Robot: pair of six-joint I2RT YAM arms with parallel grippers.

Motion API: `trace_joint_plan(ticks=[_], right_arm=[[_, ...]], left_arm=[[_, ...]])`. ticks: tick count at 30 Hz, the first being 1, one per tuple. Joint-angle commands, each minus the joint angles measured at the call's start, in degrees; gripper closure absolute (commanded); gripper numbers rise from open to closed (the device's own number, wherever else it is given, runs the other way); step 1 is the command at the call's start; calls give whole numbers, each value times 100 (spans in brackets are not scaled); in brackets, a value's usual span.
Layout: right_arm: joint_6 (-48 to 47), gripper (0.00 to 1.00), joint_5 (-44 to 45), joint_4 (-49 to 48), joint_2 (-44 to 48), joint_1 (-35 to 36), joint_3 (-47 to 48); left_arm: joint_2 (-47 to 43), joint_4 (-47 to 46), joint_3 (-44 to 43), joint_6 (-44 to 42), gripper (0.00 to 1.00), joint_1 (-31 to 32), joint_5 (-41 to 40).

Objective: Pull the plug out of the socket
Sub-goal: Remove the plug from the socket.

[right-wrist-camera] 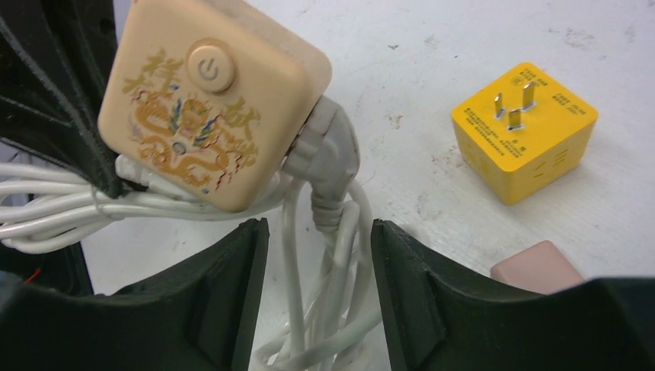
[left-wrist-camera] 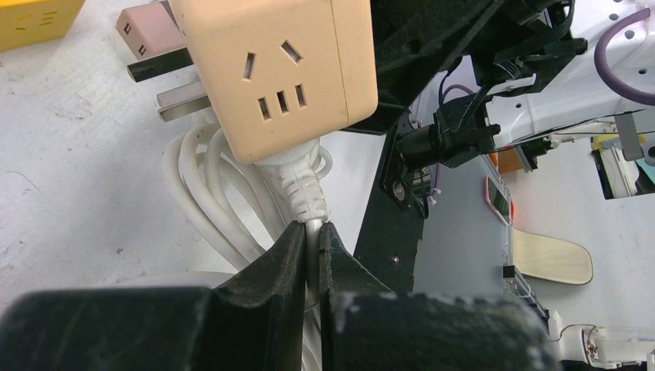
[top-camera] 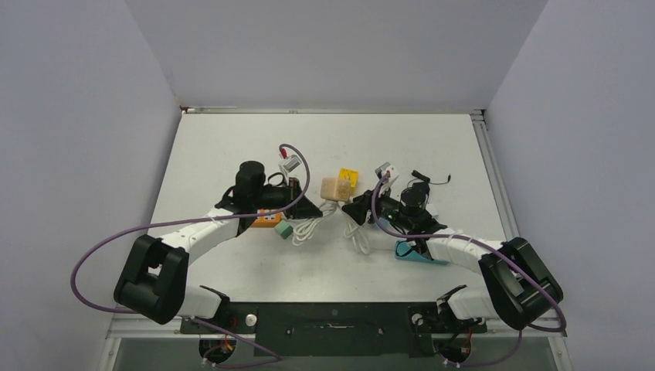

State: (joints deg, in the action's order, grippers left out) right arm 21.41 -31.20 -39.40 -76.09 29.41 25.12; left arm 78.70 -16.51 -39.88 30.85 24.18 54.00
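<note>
The socket [right-wrist-camera: 208, 100] is a beige cube with a dragon print and a power button; it also shows in the left wrist view [left-wrist-camera: 278, 69] and at the table's middle [top-camera: 334, 188]. A grey plug [right-wrist-camera: 328, 143] sits in its side, its grey cord running down. My left gripper [left-wrist-camera: 311, 229] is shut on the socket's white cord [left-wrist-camera: 309, 197] just below the strain relief. My right gripper [right-wrist-camera: 318, 228] stands open just below the plug, its fingers [right-wrist-camera: 247, 255] either side of the plug's cord and several white cable loops, touching neither.
A yellow adapter [right-wrist-camera: 524, 130] lies prongs up right of the socket, a pink one [right-wrist-camera: 537, 268] nearer. Coiled white cable [top-camera: 309, 228] lies below the socket. An orange block [top-camera: 266, 219], a green plug [top-camera: 283, 229] and a teal piece [top-camera: 417, 253] lie under the arms.
</note>
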Motion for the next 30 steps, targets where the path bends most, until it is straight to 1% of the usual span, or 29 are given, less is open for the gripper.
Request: trace_joint_plan(ticks=[1,3,7,8,9,10,11,14,15,17,18,19,20,21,23,24,26,30], right_arm=[[-192,50,555,-375,-42,70,4],[-246,51,769,-376,4,114,-33],[-264,41,797,-401,14,156,-46],[-271,39,777,-393,-34,184,-17],[-312,40,774,-325,-86,214,29],[-350,43,804,-232,-111,250,90],[-380,50,845,-178,-110,280,110],[-408,76,1076,-165,66,343,37],[-414,83,1167,-171,166,354,-14],[-425,94,1375,-170,393,388,-122],[-425,95,1478,-181,509,412,-181],[-416,95,1589,-194,627,435,-243],[-412,95,1685,-218,732,461,-305],[-402,95,1785,-244,830,487,-353],[-430,95,1946,-257,992,575,-427],[-455,95,2054,-253,1077,636,-456],[-509,95,2239,-262,1165,784,-482],[-667,95,2657,-238,1259,1207,-481]], left_arm=[[-272,-726,-163,3,100,96,497],[-249,-791,-168,43,100,148,565],[-211,-825,-173,76,100,246,659],[-201,-831,-178,83,100,267,664],[-191,-835,-172,75,100,287,660],[-170,-813,-178,56,100,292,639],[-151,-713,-197,-8,100,297,575],[-93,-204,-327,-339,100,290,336],[-86,-43,-367,-414,92,282,230],[-89,161,-420,-531,83,271,120],[-98,189,-419,-538,71,271,96],[-112,200,-416,-540,49,271,42],[-129,205,-413,-541,34,271,10],[-145,214,-406,-547,23,264,-10],[-184,212,-391,-541,9,262,-24],[-183,196,-389,-530,6,255,-15],[-134,132,-381,-464,3,253,47],[-3,56,-380,-356,4,253,-8]])
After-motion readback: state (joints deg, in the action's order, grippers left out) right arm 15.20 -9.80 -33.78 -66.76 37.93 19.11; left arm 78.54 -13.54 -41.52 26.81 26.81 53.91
